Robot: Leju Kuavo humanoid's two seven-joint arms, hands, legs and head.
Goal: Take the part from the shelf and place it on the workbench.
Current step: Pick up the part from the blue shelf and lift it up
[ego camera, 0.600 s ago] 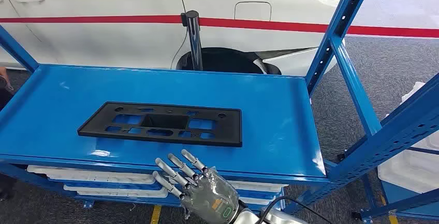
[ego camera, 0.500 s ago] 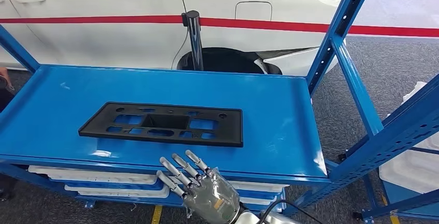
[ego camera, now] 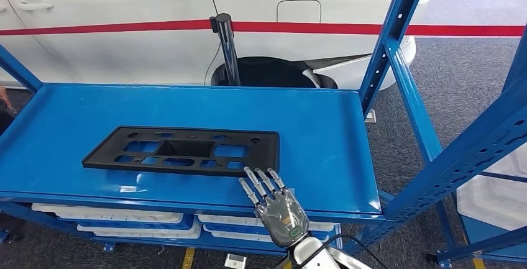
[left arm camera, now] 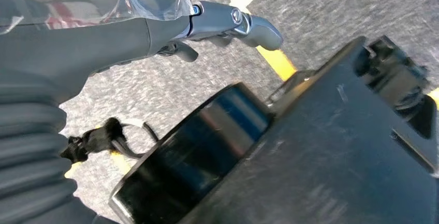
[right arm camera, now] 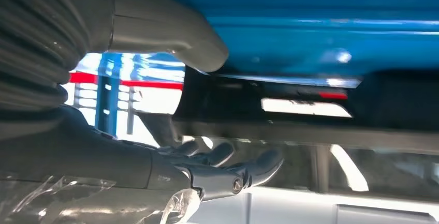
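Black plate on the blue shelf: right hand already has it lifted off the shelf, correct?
Not lifted. In the head view the black plate lies flat on the blue shelf. The right hand is at the plate's near right corner with fingers spread, holding nothing.

White car (ego camera: 124,45) behind red barrier belt, grey carpet floor (ego camera: 466,76), black post (ego camera: 227,48)

right hand (ego camera: 281,209) is up with fingers (ego camera: 256,183) spread and straight, nothing in it. left hand (left arm camera: 155,32) hangs low, fingers loosely out, holding nothing.
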